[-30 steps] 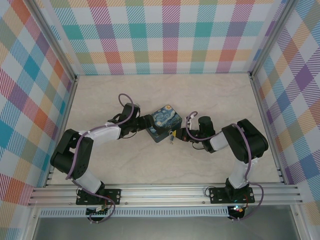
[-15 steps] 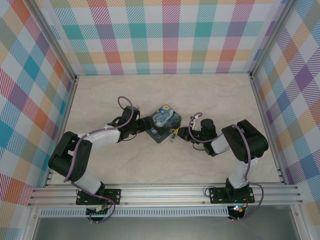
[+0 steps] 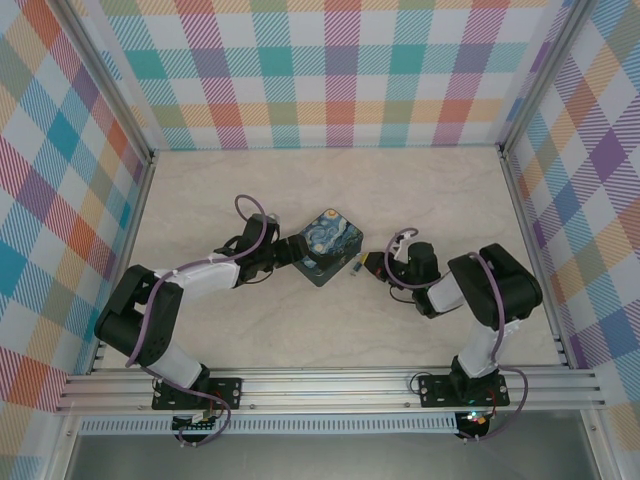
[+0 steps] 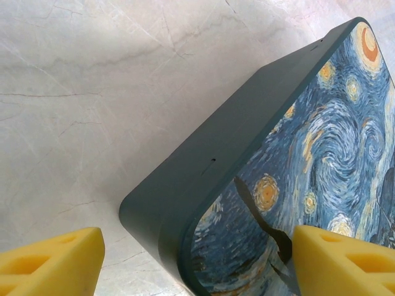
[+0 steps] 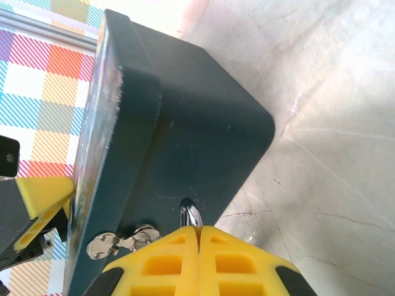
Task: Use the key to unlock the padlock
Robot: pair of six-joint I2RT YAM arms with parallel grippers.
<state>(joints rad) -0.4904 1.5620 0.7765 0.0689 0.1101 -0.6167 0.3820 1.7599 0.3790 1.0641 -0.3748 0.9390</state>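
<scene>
Right pincer (image 5: 199,250): is pressing its yellow pads flat together, the seam closed. Whether anything thin is pinched in it, I cannot tell. It is pointing at the dark side wall of the tin box (image 5: 203,123).
Padlock (image 3: 354,267): is sitting right at those closed tips, just beside the tin box's near-right side, around the middle of the table (image 3: 440,200). Its silver shackle (image 5: 191,215) is poking up over the pads in the right wrist view, and its body is hiding behind them.
Hasp (image 5: 120,242): is lying against the same wall, just left of the shackle. Whether the shackle is threading it cannot be told.
Left pincer (image 4: 196,265): is standing with jaws wide apart, straddling a rounded corner of the tin box. One yellow pad is hanging over the marbled table, the other over the painted lid. Contact cannot be told.
Tin box: is resting between the two pincers, turned cornerwise to the table's edges, its blue-and-yellow swirled lid facing up.
</scene>
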